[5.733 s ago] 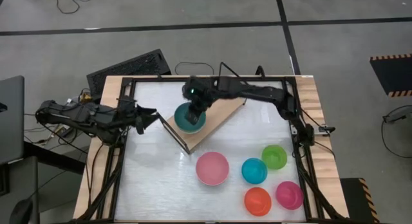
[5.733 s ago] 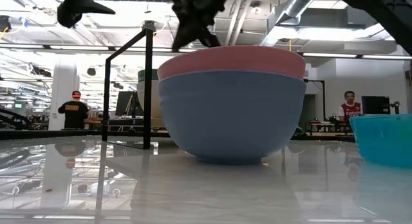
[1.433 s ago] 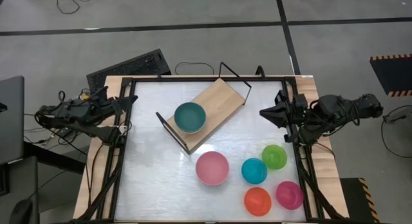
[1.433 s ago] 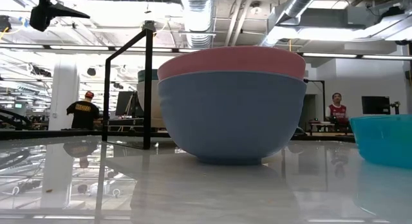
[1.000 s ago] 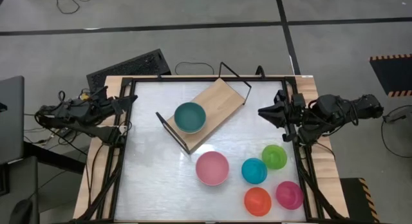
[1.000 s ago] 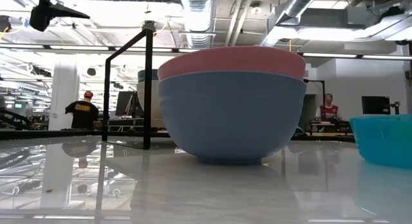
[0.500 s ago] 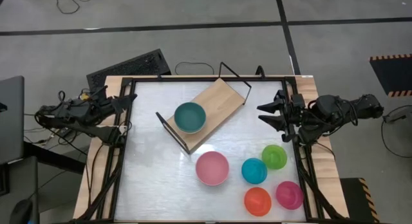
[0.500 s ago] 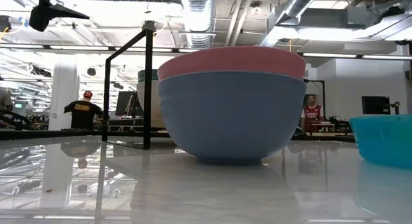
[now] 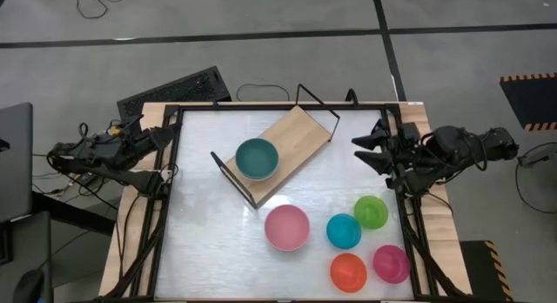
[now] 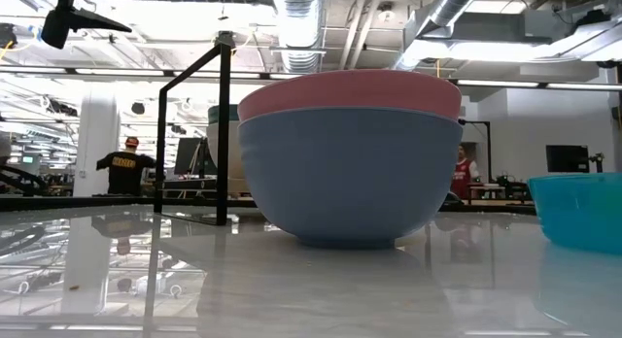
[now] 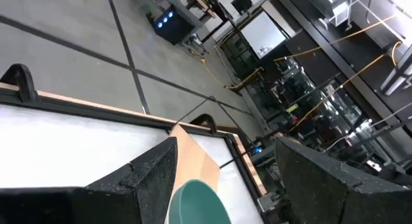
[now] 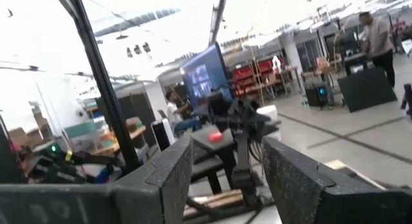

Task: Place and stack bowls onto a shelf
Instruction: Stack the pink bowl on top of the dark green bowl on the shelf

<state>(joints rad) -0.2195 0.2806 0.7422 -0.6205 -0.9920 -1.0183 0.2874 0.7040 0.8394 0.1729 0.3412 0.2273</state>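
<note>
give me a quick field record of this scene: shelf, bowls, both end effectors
shelf: wooden board lying diagonally on the table, wire frames at both ends
on shelf: teal bowl near one end
on table: pink bowl, blue bowl, green bowl, orange bowl, magenta bowl
left end effector: open, at the table's left edge, empty
right end effector: open, at the right edge, empty

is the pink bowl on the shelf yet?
No. In the high view the pink bowl sits on the white table, apart from the shelf, which holds only the teal bowl.
</note>
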